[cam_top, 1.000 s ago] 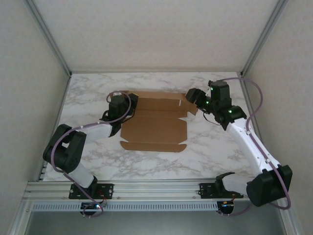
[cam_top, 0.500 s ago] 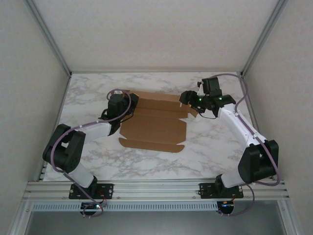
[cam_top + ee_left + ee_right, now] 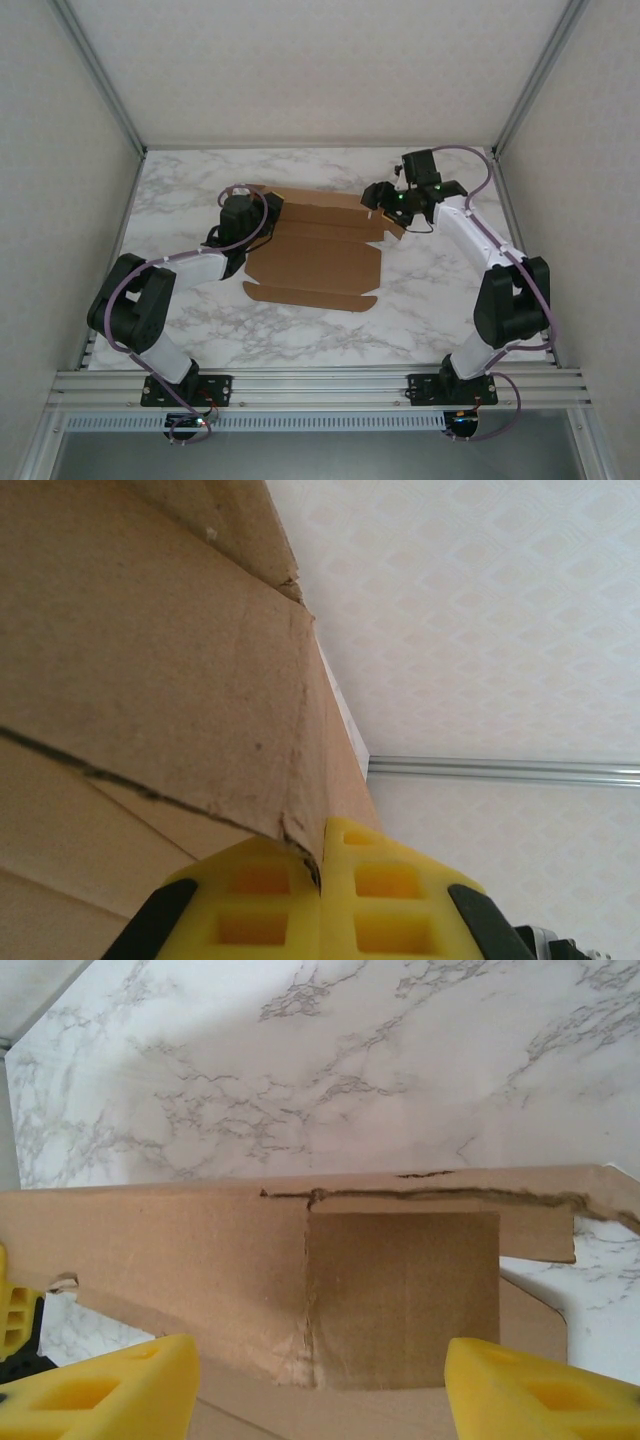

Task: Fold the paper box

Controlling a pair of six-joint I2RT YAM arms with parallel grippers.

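— Where does the paper box sit just now?

— The plain brown, die-cut cardboard paper box (image 3: 318, 262) lies opened out near the middle of the white marble-patterned tabletop (image 3: 430, 300), between the two arms. Its wide middle panel is flat, with a narrow flap along the near edge and creased strips along the far edge.

— And the left claw?

— The black left claw (image 3: 265, 213) is at the sheet's left edge. In the left wrist view its two yellow pads (image 3: 255, 895) are pressed together, with the rim of a cardboard flap pinched in the seam between them. So it is clamped on the paper box. That flap stands up off the tabletop, and the pale patterned wall (image 3: 480, 600) and a metal rail (image 3: 500, 770) show behind it.

— What about the right claw?

— The right claw (image 3: 376, 197) is over the far right corner of the sheet. Its jaws stand wide. In the right wrist view one yellow pad is at the bottom left and the other at the bottom right, well apart. A creased piece of the cardboard lies across the gap between them, with marble beyond it.

— Is it gripping anything?

— Nothing is pinched there. Whether either pad touches the cardboard, I cannot tell.
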